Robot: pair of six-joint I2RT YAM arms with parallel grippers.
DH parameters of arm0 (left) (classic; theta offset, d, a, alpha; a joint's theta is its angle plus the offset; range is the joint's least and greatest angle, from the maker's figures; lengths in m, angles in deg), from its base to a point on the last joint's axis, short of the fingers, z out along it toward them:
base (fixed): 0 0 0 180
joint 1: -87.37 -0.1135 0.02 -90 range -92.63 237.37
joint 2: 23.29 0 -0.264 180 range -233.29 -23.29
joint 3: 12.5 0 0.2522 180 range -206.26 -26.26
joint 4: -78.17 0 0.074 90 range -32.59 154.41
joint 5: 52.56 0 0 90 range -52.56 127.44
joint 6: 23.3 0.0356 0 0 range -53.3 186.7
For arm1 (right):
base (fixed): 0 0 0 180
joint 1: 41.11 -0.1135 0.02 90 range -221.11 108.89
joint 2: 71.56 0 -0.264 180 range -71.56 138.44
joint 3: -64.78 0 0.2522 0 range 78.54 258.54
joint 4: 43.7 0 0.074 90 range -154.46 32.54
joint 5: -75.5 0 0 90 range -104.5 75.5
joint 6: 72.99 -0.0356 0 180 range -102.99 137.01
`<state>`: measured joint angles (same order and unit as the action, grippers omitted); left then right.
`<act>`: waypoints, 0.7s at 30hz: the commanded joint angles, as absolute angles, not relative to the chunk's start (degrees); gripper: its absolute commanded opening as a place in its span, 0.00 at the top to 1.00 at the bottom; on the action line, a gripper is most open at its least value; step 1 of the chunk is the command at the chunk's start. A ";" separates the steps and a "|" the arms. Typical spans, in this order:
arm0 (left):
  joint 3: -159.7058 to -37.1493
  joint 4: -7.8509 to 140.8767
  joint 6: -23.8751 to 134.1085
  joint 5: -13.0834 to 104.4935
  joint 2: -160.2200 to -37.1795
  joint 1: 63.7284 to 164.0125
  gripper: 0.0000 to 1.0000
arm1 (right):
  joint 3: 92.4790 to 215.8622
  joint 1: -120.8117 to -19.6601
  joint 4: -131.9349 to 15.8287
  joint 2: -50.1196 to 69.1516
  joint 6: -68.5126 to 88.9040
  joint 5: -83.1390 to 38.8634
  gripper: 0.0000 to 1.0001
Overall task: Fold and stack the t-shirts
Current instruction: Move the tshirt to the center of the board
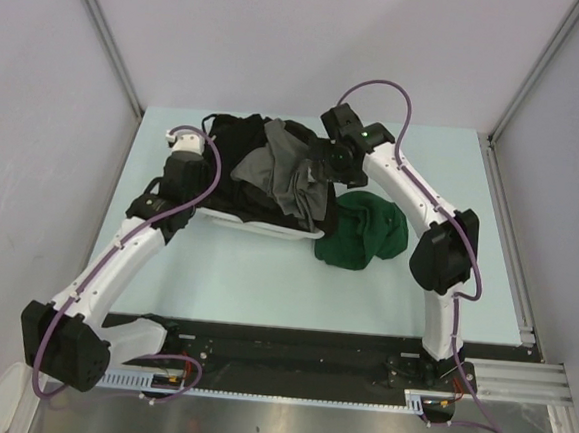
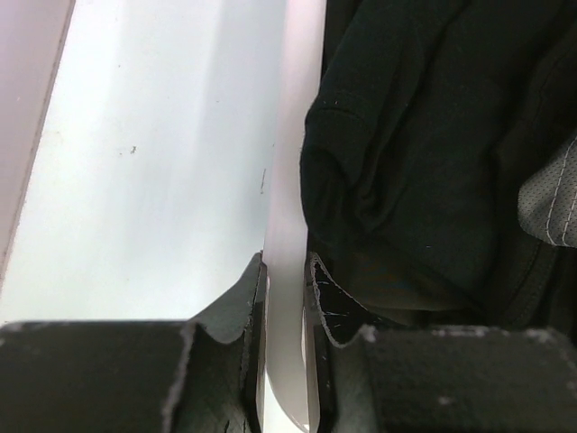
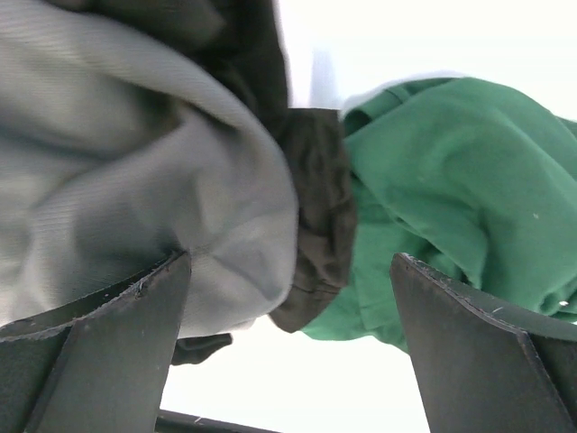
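Reaching across the pale surface from the near left, the left arm ends at the left side of the white basket. The left jaws are clamped on the basket's thin white wall, one finger outside it and the other inside against dark cloth. Black t-shirts fill the basket in a heap, and a grey t-shirt lies crumpled on top of them, spilling toward the right end. Over that end the right jaws hang wide apart, gripping nothing, with grey cloth just beside one finger. Right of the basket and up against it, a dark green t-shirt sits bunched on the surface beside the right arm.
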<state>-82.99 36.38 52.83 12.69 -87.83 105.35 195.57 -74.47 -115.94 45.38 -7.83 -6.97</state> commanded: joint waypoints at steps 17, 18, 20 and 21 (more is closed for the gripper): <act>-96.19 38.93 48.78 -1.58 -111.17 101.44 1.00 | 195.95 -72.49 -115.99 37.25 -5.23 -7.47 0.02; -97.52 36.75 46.59 -1.93 -113.62 100.39 1.00 | 196.22 -72.40 -116.25 37.24 -5.05 -7.38 0.02; -100.68 34.97 44.65 -2.72 -115.83 97.66 1.00 | 196.84 -72.05 -116.69 37.16 -4.61 -7.20 0.02; -101.31 34.36 43.85 -4.20 -117.41 96.26 1.00 | 197.01 -71.87 -116.70 36.98 -4.44 -7.11 0.02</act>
